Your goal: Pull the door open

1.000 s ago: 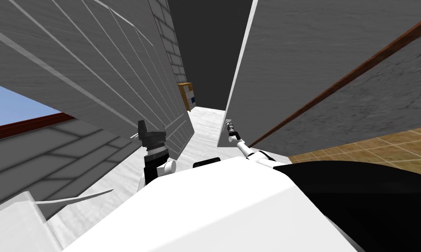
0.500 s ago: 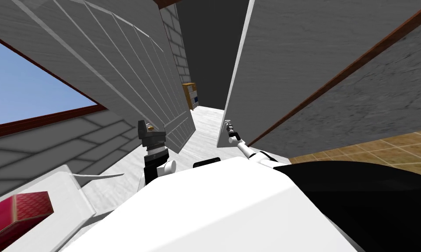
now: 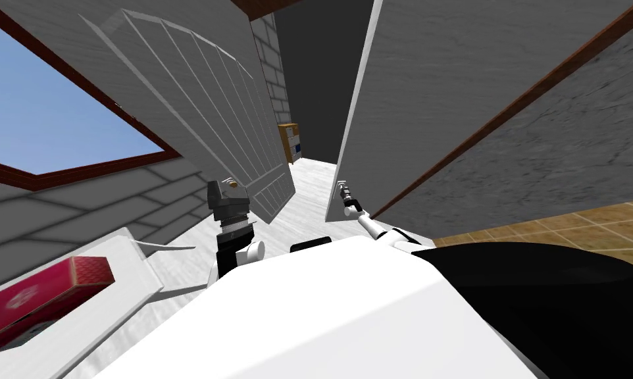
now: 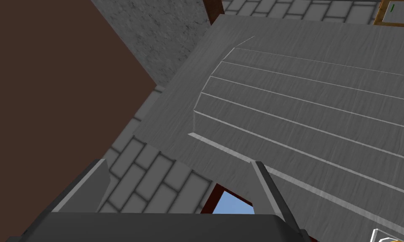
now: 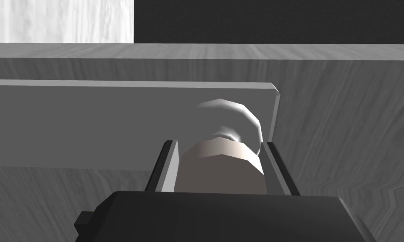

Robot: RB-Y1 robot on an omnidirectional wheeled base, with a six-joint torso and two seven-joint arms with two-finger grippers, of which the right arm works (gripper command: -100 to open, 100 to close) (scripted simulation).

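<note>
Door (image 3: 440, 85) stands ajar just ahead on our right; right gripper (image 5: 219, 143) pinches its knob (image 5: 222, 168). We're mid-pull. Next we need a steady backward arc, grip tight. Left gripper (image 4: 178, 168) spread, idle.

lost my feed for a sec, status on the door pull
Right gripper shut on the door knob. Left gripper open, facing a grey panelled door. Its door ajar, nothing seen blocking the swing.
</note>
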